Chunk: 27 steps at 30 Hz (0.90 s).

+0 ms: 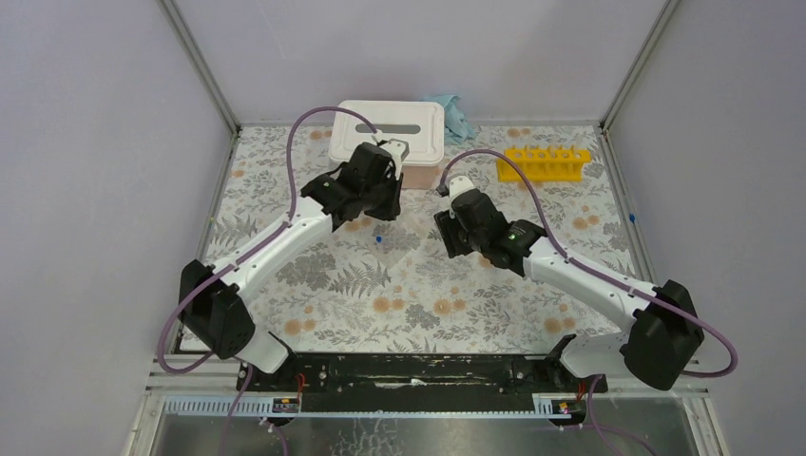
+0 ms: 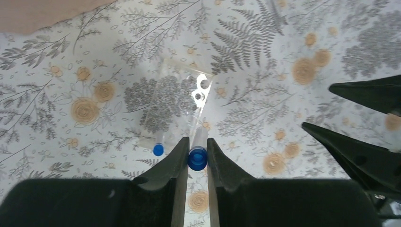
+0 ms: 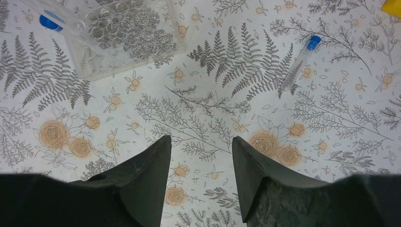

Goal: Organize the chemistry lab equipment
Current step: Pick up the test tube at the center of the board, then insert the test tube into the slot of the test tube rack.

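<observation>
The left gripper [image 2: 197, 143] is pinched tight on a blue-capped tube [image 2: 197, 158], cap end nearest the wrist. The tube's far end points at a clear plastic holder [image 2: 163, 106], where a second capped tube [image 2: 158, 150] sits. The right gripper [image 3: 200, 142] hangs with its fingers spread, gripping nothing, over the flowered table [image 3: 198, 104]. A loose tube [image 3: 299, 64] lies flat beyond it. The yellow rack [image 1: 544, 163] stands toward the far right, well apart from both.

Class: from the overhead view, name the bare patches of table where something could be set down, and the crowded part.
Bare: the near middle, between the left arm and the right arm; also the patch between the right arm and the yellow rack. Crowded: before the white box, where the two arms converge.
</observation>
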### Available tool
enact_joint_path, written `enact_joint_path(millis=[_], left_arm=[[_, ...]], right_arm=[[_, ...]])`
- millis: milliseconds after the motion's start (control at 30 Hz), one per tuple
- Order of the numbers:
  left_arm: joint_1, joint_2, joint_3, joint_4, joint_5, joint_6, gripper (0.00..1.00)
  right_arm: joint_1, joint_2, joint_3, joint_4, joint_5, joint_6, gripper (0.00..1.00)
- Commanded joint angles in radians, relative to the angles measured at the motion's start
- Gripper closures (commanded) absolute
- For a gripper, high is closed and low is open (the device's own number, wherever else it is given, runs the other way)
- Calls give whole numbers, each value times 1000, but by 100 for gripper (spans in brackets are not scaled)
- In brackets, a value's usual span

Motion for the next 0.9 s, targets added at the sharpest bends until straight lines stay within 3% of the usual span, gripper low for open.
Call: enact_joint_path(millis=[0,867], left_arm=[[-16,35,16,0,-117,53,87],[-37,67,-197,263,-175,104,88]], right_arm=[[4,16,-9,53,77,28,42],[-40,65,-30,95,55,33,41]])
